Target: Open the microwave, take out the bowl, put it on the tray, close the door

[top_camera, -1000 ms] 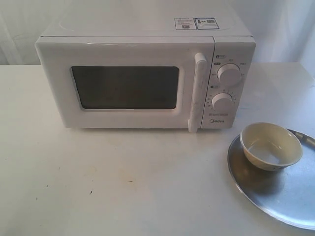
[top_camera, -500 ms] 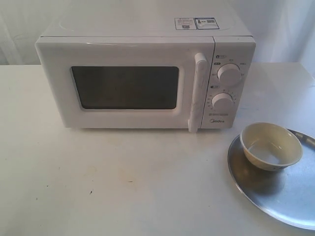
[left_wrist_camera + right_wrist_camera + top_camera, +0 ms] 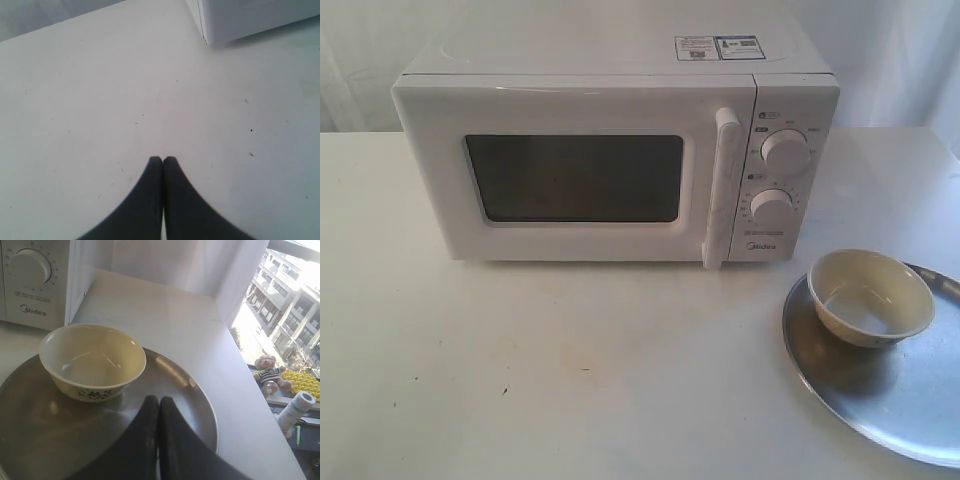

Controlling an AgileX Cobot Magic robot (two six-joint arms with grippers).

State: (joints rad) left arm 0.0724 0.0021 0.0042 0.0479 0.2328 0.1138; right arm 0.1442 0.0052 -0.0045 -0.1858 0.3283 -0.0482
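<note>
The white microwave [image 3: 610, 150] stands at the back of the table with its door [image 3: 570, 175] shut and the bar handle [image 3: 720, 190] upright. The cream bowl [image 3: 870, 297] sits upright and empty on the silver tray [image 3: 880, 400] at the front right. In the right wrist view the bowl [image 3: 92, 361] rests on the tray [image 3: 190, 405], and my right gripper [image 3: 159, 399] hangs shut and empty well short of the bowl. My left gripper [image 3: 162, 159] is shut and empty over bare table, with a corner of the microwave [image 3: 250, 17] beyond it. Neither gripper shows in the exterior view.
The white table [image 3: 570, 370] spreads in front of the microwave. The table's edge [image 3: 260, 405] runs close beside the tray, with a window past it. A teddy bear [image 3: 267, 371] and a paper roll [image 3: 296, 407] lie off the table.
</note>
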